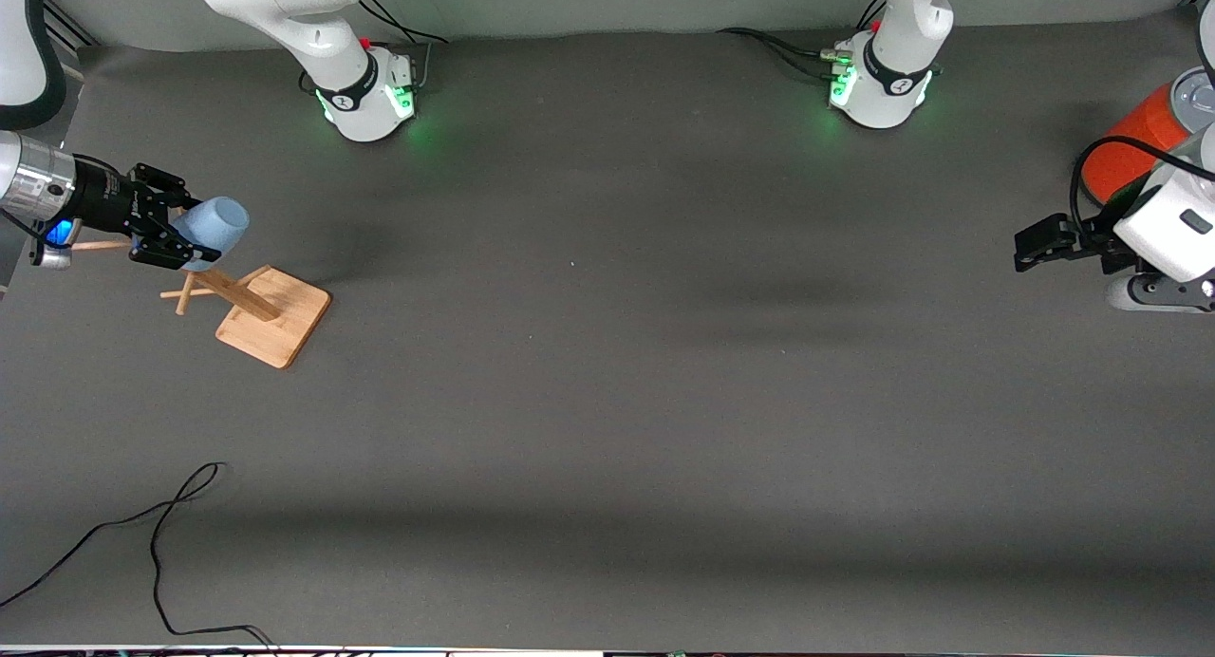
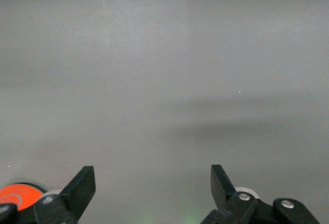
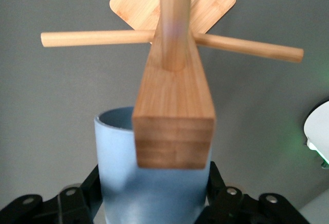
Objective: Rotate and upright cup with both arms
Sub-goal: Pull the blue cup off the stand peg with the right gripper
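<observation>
A: Starting nearest the front camera: thin black cable (image 1: pixel 161 553) looped on the dark grey felt-covered table (image 1: pixel 607 401). Next?

B: Wooden rack with a square bamboo base, a post and cross pegs (image 1: pixel 261 308), standing toward the right arm's end of the table.

A: Cup?

B: Small pale-blue tapered plastic cup (image 1: pixel 211 228) is lying sideways in the air over the rack's pegs, pinched by the right arm's black two-finger gripper (image 1: pixel 169 232). Right wrist view: a finger presses each side of the cup wall, with the rack's post top (image 3: pixel 175 126) right in front of the cup's mouth. Touching or not, can't tell.

A: Left one?

B: Left arm's black two-finger gripper (image 1: pixel 1028 243) hangs over bare table at the left arm's end, waiting, fingers spread wide with nothing between.

A: Farthest stuff?

B: Orange-red cylindrical can with a grey lid (image 1: pixel 1139 135), standing upright, partly hidden by the left arm. Then the two green-lit round bases along the table's top edge.
</observation>
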